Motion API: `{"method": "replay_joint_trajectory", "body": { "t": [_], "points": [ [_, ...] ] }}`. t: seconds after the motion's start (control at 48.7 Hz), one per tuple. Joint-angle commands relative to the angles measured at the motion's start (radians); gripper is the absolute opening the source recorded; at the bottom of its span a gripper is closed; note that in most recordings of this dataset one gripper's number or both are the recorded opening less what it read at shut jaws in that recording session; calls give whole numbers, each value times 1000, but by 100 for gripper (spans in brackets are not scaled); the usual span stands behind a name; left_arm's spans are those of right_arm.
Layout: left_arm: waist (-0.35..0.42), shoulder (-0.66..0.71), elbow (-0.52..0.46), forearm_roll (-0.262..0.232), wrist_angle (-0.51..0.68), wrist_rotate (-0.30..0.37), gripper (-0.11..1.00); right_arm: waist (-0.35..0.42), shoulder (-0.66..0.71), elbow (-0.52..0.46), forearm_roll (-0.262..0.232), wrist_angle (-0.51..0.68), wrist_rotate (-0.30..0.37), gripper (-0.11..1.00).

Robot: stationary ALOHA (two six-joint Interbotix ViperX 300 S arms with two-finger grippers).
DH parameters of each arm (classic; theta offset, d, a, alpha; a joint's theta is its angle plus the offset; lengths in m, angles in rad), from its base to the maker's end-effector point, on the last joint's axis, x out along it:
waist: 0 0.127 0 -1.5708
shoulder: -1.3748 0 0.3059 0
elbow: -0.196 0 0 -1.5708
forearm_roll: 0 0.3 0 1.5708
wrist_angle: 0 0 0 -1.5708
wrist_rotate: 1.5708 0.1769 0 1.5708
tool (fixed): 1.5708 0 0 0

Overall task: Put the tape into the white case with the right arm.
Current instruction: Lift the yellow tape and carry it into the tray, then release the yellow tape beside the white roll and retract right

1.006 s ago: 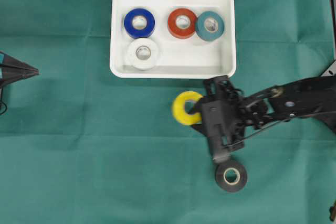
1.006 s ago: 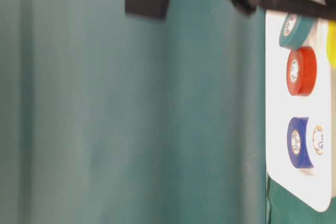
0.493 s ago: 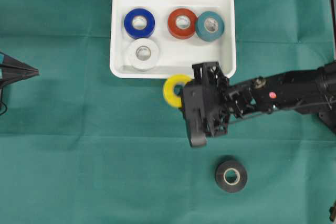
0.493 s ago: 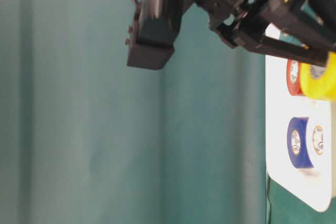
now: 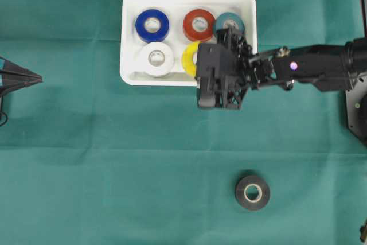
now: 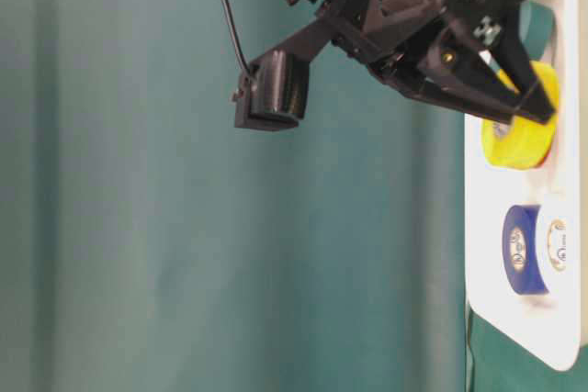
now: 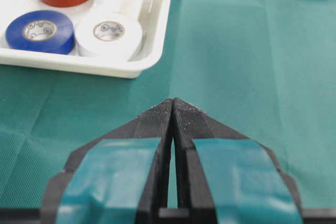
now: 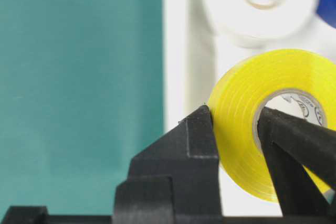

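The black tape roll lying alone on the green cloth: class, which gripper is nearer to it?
Right. The right gripper holds the yellow roll over the white case, up-screen of the black roll; the left gripper sits far left.

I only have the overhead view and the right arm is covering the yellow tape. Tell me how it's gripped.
Observer: In the right wrist view the right gripper pinches the wall of the yellow tape, with one finger outside the roll and one through its core.
Operator: Say whether it's down in the white case.
Observer: Not set down. In the table-level view the yellow tape hangs from the fingertips in front of the white case, clear of its floor.
Operator: Report the left gripper.
Observer: The left wrist view shows the left gripper shut, tips together, pointing at the case's near corner over the green cloth.
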Motion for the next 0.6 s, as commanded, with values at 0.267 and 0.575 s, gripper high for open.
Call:
{"method": "replay_joint_trajectory", "body": {
  "t": [0.267, 0.575],
  "points": [
    [3, 8, -12, 0, -8, 2, 1, -37, -20, -14, -3, -29, -2, 1],
    [3, 9, -12, 0, -8, 2, 1, -48, -12, -9, -3, -29, -2, 1]
  ]
}}
